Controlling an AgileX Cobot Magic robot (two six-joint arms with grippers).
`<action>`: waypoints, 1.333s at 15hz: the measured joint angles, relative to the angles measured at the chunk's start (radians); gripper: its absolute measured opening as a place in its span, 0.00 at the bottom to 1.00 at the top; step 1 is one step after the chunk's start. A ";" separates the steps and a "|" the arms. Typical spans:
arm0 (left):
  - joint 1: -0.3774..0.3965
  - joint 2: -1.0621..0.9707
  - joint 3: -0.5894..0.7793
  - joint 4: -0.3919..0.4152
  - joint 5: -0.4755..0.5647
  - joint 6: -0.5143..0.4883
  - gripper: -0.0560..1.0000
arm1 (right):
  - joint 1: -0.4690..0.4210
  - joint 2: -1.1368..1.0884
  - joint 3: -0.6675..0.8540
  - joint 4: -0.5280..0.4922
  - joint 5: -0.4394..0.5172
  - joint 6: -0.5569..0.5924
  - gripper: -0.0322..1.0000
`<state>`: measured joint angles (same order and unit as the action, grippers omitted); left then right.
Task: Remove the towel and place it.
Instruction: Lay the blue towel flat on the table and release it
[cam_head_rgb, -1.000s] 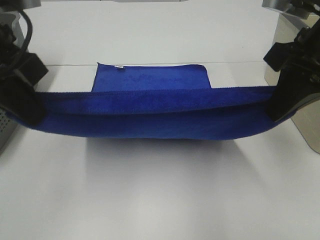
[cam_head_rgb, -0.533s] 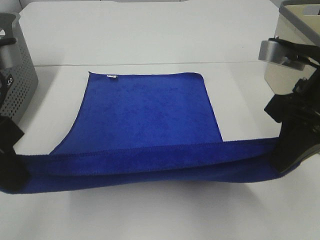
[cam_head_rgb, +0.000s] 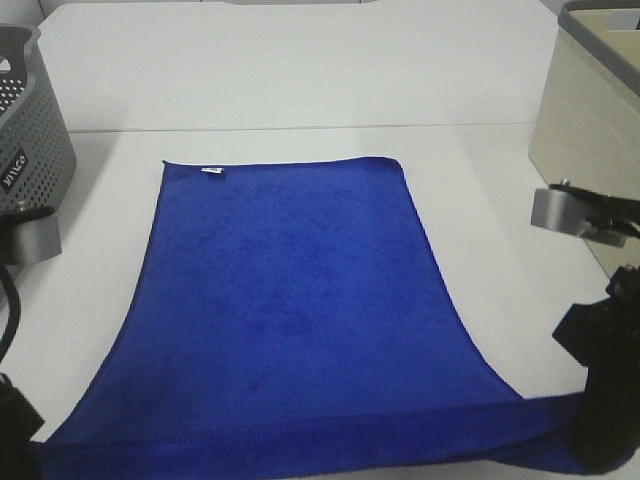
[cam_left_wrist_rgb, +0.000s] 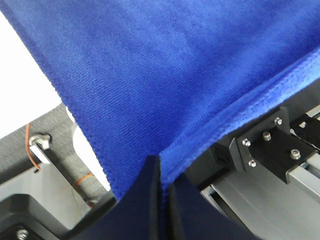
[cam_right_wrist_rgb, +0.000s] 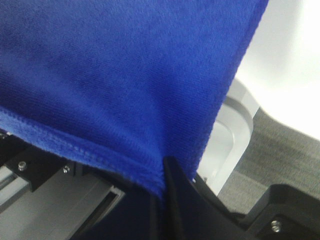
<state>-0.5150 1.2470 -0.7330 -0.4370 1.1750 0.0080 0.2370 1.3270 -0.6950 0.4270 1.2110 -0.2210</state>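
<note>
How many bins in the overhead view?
2. A grey perforated basket at the left edge, a beige bin at the right edge, the towel between them. Others may sit out of frame.

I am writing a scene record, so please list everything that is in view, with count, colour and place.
towel: one, royal blue, spread on the table, near edge lifted at both corners
tag: one, white, near the towel's far left corner
basket: one, grey, perforated, left edge of the high view
bin: one, beige, right edge of the high view
table: one, white, under the towel
left fingers: one pair, black, shut on the towel's near left corner
right fingers: one pair, black, shut on the towel's near right corner
</note>
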 joint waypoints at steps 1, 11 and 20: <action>0.000 0.000 0.023 -0.013 0.000 -0.001 0.05 | 0.000 0.000 0.029 0.009 0.000 -0.003 0.05; 0.000 0.061 0.115 -0.047 -0.002 0.015 0.05 | 0.000 0.086 0.158 0.073 -0.004 -0.012 0.05; 0.000 0.360 0.114 -0.065 -0.026 0.123 0.05 | 0.000 0.348 0.159 0.090 -0.043 -0.058 0.05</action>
<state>-0.5150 1.6070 -0.6190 -0.5020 1.1490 0.1310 0.2370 1.6750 -0.5360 0.5170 1.1680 -0.2790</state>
